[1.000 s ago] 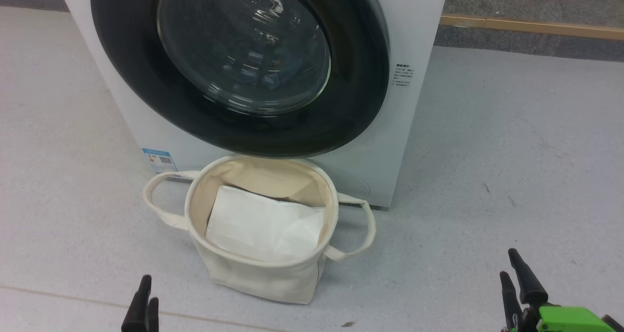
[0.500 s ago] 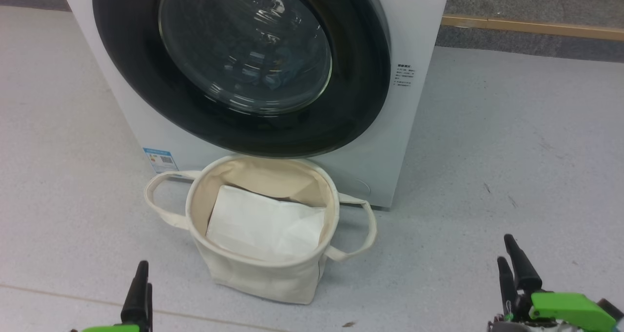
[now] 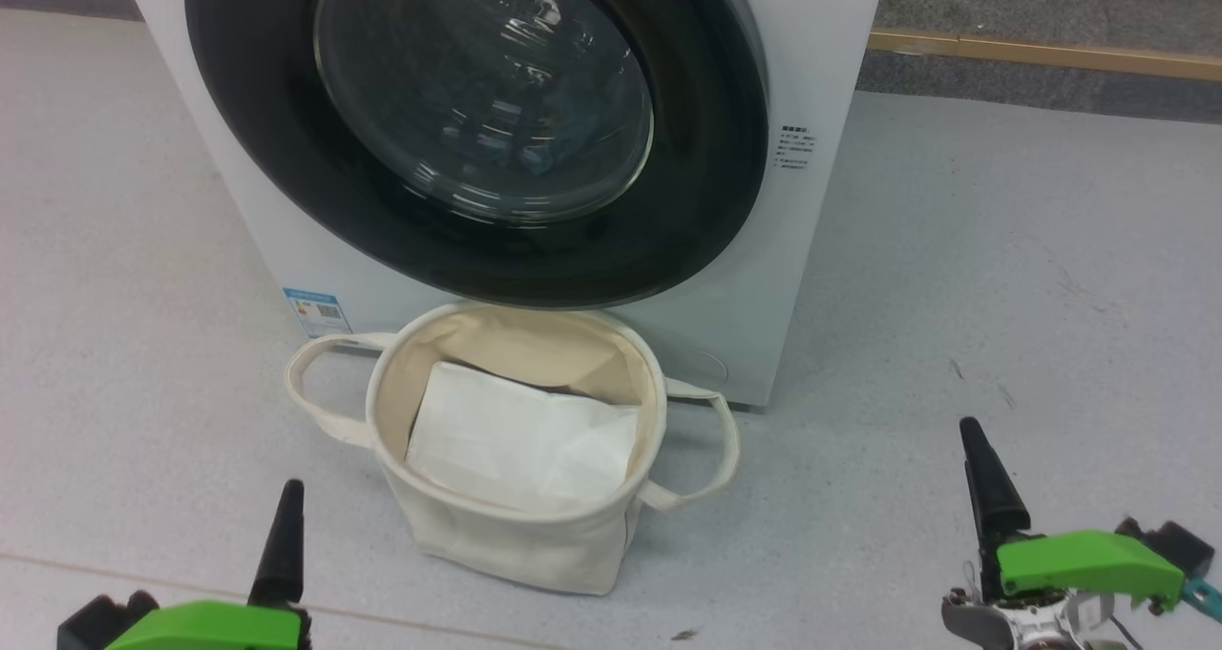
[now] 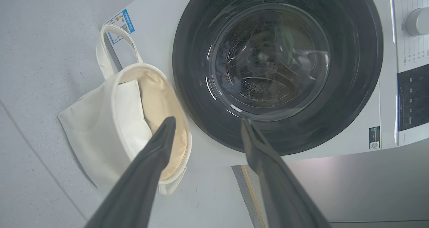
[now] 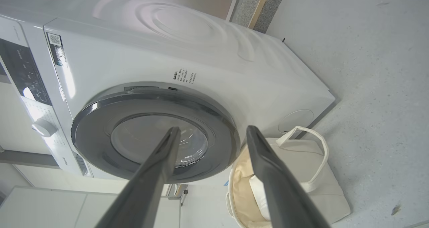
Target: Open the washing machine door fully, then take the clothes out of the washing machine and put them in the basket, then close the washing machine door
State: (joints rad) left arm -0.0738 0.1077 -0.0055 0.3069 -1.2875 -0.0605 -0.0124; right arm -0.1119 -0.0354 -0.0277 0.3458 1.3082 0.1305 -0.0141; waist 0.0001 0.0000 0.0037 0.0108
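We hold left gripper and right gripper spread wide, empty. At twelve o'clock the washing machine door sits shut; the basket, holding a white sheet, crowds just below. Bare floor at three o'clock.

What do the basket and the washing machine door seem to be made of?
The basket: soft cream cloth, canvas-like and matte; its walls crease and sag. The washing machine door: glossy black rim, probably plastic, showing reflections; its bulging window is clear with sharp highlights, glass or clear plastic.
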